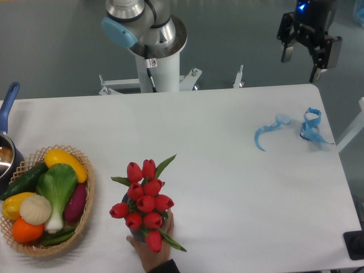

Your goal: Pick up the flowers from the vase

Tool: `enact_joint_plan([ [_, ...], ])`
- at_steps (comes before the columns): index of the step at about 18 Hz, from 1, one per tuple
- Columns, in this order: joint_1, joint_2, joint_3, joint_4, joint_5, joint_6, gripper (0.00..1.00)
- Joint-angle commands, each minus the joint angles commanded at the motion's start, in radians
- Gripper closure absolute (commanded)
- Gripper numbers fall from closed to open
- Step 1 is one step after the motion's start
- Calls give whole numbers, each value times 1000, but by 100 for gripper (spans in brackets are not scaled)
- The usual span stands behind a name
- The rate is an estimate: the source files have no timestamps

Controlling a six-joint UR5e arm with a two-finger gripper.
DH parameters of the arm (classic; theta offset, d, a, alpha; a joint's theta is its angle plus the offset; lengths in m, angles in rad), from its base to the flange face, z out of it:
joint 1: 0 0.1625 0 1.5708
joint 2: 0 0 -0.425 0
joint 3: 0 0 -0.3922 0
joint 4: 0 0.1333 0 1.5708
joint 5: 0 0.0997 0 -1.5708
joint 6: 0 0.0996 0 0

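The flowers (145,203), a bunch of red tulips with green leaves, stand near the table's front edge, left of centre. The vase (136,234) is almost fully hidden under the blooms; only a dark sliver shows. A human hand (152,252) reaches in from the front edge and touches the base of the bunch. My gripper (301,63) hangs at the far right, above the table's back edge, far from the flowers. Its two fingers stand apart with nothing between them.
A wicker basket (85,213) of colourful vegetables sits at the front left. A blue-handled pot (8,105) is at the left edge. Blue ribbon pieces (310,126) lie at the back right. The arm's white base (159,62) stands behind the table.
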Motion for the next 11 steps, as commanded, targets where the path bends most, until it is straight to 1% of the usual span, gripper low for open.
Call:
enact_joint_plan([
  [2, -5, 0, 0, 11, 2, -2, 0],
  [5, -5, 3, -6, 12, 5, 2, 0],
  [7, -3, 23, -37, 12, -6, -2, 0],
  [8, -2, 25, -46, 12, -37, -8, 0],
  [9, -2, 31, -64, 12, -91, -62, 0],
  [10, -3, 44, -81, 14, -110, -166, 0],
  [11, -5, 43, -87, 14, -138, -263, 0],
])
